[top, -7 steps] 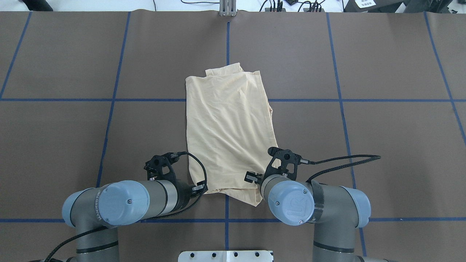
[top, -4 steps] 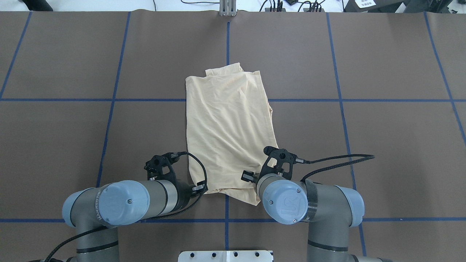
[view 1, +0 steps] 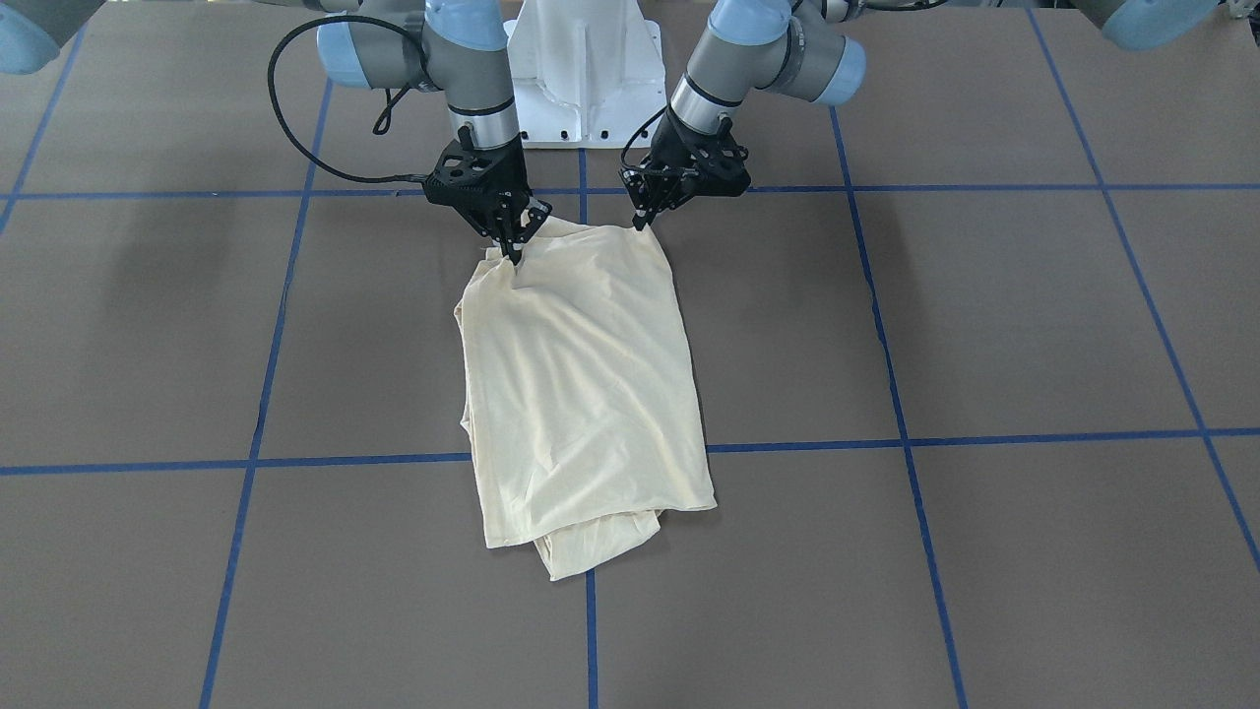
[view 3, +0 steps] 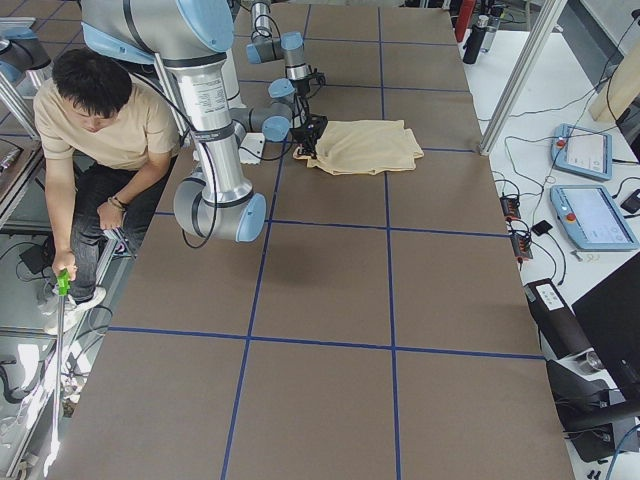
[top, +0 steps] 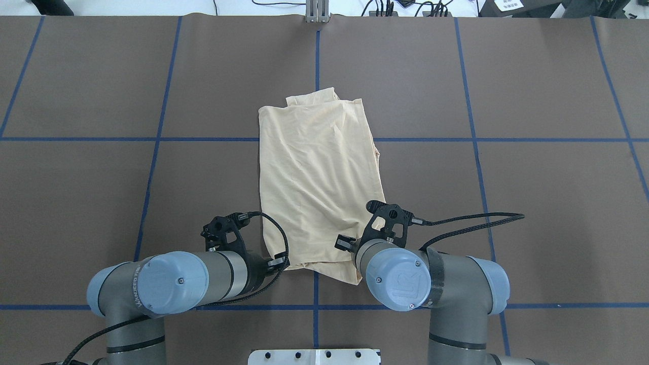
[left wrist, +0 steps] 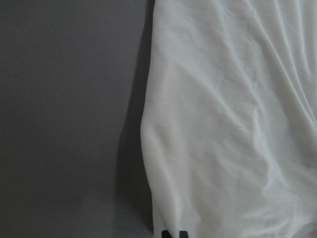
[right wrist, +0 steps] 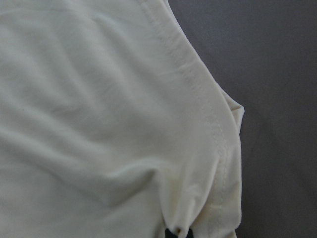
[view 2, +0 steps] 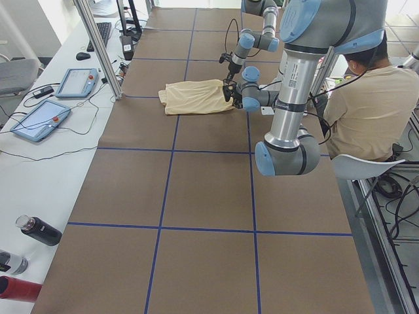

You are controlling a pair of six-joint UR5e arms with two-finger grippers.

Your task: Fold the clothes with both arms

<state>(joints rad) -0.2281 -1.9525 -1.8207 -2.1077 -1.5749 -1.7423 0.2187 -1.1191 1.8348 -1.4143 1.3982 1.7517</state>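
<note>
A brown surface (top: 101, 203) crossed by blue tape lines carries a cream shirt (top: 317, 177). The shirt is folded into a long strip that runs from the robot's end toward the far side, and a narrow folded end pokes out at its far edge. The left arm (top: 172, 281) and right arm (top: 400, 279) both reach down to the shirt's near edge. The right hand (view 1: 512, 248) is pinched closed on the near right corner, where the cloth bunches upward. The left hand (view 1: 642, 223) is closed on the near left corner, at its very edge.
</note>
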